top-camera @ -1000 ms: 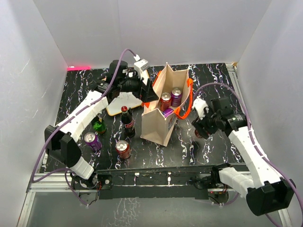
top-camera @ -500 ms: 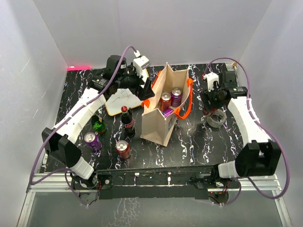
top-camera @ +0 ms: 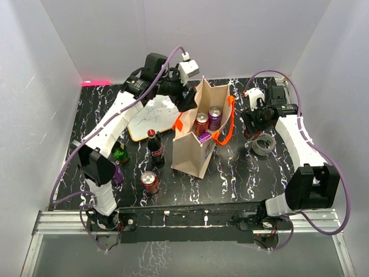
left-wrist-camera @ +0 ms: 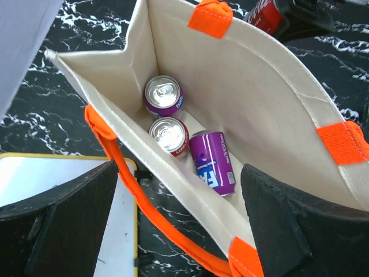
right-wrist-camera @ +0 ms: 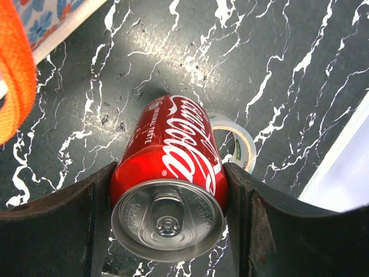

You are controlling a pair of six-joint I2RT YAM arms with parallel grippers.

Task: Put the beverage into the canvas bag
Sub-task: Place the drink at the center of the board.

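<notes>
From above, the canvas bag [top-camera: 193, 151] stands upright mid-table with its mouth open. Inside it are two upright cans [top-camera: 201, 122] and a purple can lying on its side [top-camera: 205, 137]. The left gripper [top-camera: 188, 103] hangs over the bag's far left rim. The right gripper [top-camera: 252, 119] is to the right of the bag and apart from it, near a tape roll [top-camera: 264, 145]. What it holds is hard to make out from here. A white board [top-camera: 151, 118], a cola bottle [top-camera: 154, 147], a green bottle [top-camera: 120, 153] and a red can [top-camera: 150, 182] sit on the table [top-camera: 242, 173] left of the bag.

The left wrist view looks straight down into the bag [left-wrist-camera: 259, 86]. The dark fingers [left-wrist-camera: 57, 225] are spread wide, one at each side, with nothing between them. At the bottom, a purple can [left-wrist-camera: 163, 96] and a red-sided can [left-wrist-camera: 169, 136] stand upright, touching each other. The lying purple can [left-wrist-camera: 212, 164] is just beside them. An orange handle [left-wrist-camera: 144, 210] curves along the near rim, and the board's corner [left-wrist-camera: 69, 173] shows below left.

In the right wrist view, the fingers [right-wrist-camera: 63, 225] pinch a Coca-Cola can [right-wrist-camera: 173, 161] by its sides, top end toward the camera. The can is held above the marbled table, outside the bag. The tape roll [right-wrist-camera: 243, 144] shows partly behind it, and a strip of orange handle [right-wrist-camera: 11, 75] shows at upper left
</notes>
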